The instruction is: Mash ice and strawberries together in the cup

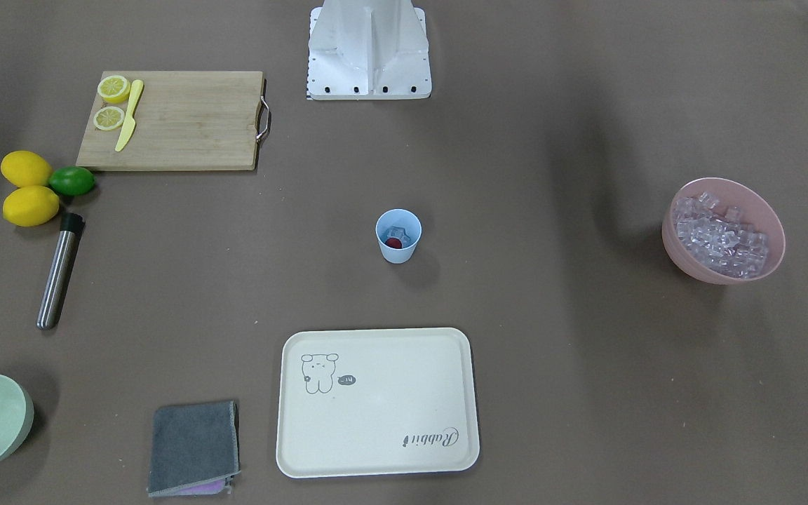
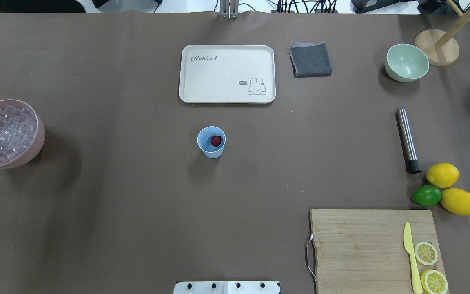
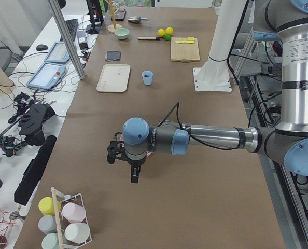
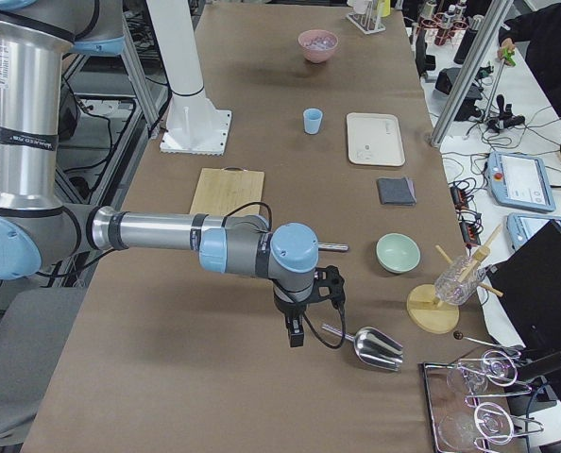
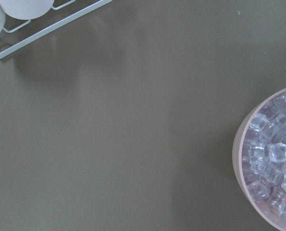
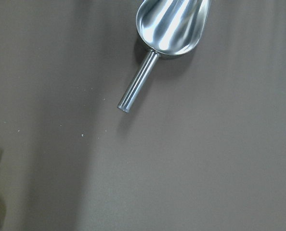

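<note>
Nearest the robot's base, the cutting board [image 2: 361, 245] is carrying two lemon halves [image 2: 426, 253] and a yellow knife [image 2: 411, 257], none of which this job is calling for. A little further out, the steel muddler [image 2: 407, 140] is lying flat on the desk [image 2: 137, 204], close to the whole lemons [image 2: 442, 175] and the lime [image 2: 426, 195], with nothing gripping it. At mid-desk the cup [image 2: 211, 142] is standing upright, well apart from everything else. The strawberry [image 2: 216, 141] is sitting inside it among the ice [image 1: 394, 231]. Beyond that, the tray [image 2: 227, 73] is lying on the far side.

Judging from this, the loading is looking done and the mashing is not yet starting: the berry is showing whole, and a tool is waiting to be picked up first.

Both arms are stretching out low and nearly level toward opposite ends of the desk, far from the cup. The left gripper [image 3: 135, 175] is pointing down over bare desk near the pink bowl [image 2: 40, 136], which is holding a heap of more ice. The right gripper [image 4: 295, 332] is pointing down near a metal scoop [image 6: 172, 24]. Only the side views are showing the fingers, so I cannot tell whether they are wide or narrow.
</note>
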Action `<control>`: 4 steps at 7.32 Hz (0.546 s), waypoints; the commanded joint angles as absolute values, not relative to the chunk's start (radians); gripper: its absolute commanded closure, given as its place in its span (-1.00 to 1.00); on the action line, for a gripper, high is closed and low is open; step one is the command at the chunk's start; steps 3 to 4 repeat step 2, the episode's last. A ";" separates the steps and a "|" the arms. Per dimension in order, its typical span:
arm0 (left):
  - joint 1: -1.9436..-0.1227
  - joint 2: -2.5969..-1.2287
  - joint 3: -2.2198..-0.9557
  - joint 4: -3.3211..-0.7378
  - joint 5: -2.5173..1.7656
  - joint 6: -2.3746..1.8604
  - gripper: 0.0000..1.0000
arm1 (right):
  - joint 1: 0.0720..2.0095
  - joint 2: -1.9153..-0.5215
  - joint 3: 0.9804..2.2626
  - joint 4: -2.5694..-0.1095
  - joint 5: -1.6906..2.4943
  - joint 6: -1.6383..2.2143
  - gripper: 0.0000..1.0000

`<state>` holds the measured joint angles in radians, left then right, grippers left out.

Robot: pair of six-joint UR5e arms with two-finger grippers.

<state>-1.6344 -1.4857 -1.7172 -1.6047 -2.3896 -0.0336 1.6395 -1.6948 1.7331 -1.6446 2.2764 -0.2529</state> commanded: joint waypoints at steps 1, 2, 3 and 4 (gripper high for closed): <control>-1.652 -1.488 -1.713 -1.603 -2.390 -0.034 -0.95 | 1.640 -1.695 1.730 -1.654 2.279 -0.249 -1.00; -1.652 -1.488 -1.715 -1.603 -2.391 -0.034 -0.95 | 1.640 -1.690 1.730 -1.654 2.276 -0.249 -1.00; -1.652 -1.488 -1.715 -1.603 -2.391 -0.034 -0.95 | 1.640 -1.690 1.730 -1.654 2.276 -0.249 -1.00; -1.652 -1.488 -1.715 -1.603 -2.391 -0.034 -0.95 | 1.640 -1.690 1.730 -1.654 2.276 -0.249 -1.00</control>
